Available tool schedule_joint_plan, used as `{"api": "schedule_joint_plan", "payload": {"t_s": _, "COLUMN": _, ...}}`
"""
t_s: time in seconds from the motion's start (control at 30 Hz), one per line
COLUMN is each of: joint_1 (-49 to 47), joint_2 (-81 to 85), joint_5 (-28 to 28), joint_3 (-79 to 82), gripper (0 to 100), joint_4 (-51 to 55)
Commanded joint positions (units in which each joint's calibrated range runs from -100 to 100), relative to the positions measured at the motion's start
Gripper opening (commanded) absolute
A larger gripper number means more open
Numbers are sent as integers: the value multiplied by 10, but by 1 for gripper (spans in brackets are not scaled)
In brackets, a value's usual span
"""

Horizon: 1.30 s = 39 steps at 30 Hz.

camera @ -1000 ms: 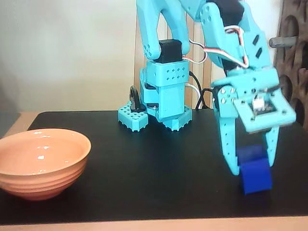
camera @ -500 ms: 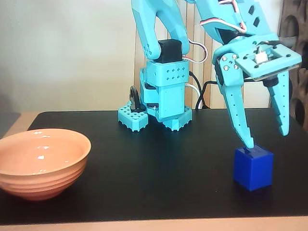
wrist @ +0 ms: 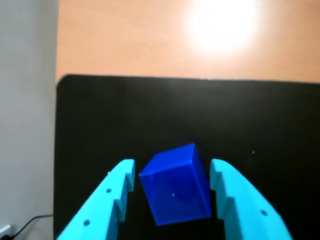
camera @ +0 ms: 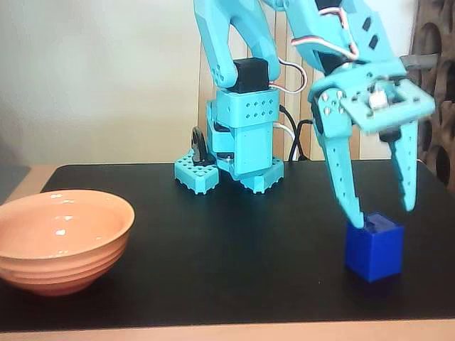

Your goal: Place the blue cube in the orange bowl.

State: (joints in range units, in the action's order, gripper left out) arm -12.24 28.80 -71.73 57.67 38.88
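We see the blue cube (camera: pixel 375 248) sitting on the black worktop (camera: pixel 234 249) at the right of the fixed view, near the front edge, resting flat and not lifted. In the wrist view the cube (wrist: pixel 176 184) lies between the two turquoise fingers (wrist: pixel 114 200), turned a bit so one corner points away from the camera.

The claw (camera: pixel 387 217) hangs over the cube with its jaws spread apart, gripping nothing. In the fixed view the left finger tip comes down to the cube's top left edge and looks to touch it or sit just beside it; we cannot tell which. The right finger tip ends just above the cube's upper right corner. In the wrist view the claw (wrist: pixel 172 172) shows dark gaps between cube and each finger, narrow on both sides.

The orange bowl (camera: pixel 62 240) stands at the far left of the worktop in the fixed view, upright, well apart from the cube, its inside glossy with light spots. The arm's base (camera: pixel 238 153) stands at the back of the worktop, between bowl and cube. Beyond the worktop's far edge the wrist view shows a tan tabletop (wrist: pixel 150 40) with a bright glare patch.
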Motion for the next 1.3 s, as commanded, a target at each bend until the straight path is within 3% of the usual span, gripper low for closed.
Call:
{"api": "schedule_joint_plan", "payload": {"t_s": 0.0, "joint_1": 2, "joint_2": 38, "joint_5": 0, "joint_3": 3, "gripper": 19, "joint_4": -9}}
{"api": "schedule_joint_plan", "payload": {"t_s": 0.17, "joint_1": -3, "joint_2": 33, "joint_5": -2, "joint_3": 3, "gripper": 20, "joint_4": -8}}
{"api": "schedule_joint_plan", "payload": {"t_s": 0.3, "joint_1": -6, "joint_2": 32, "joint_5": -2, "joint_3": 3, "gripper": 28, "joint_4": -8}}
{"api": "schedule_joint_plan", "payload": {"t_s": 1.27, "joint_1": -73, "joint_2": -11, "joint_5": 2, "joint_3": 27, "gripper": 28, "joint_4": -13}}
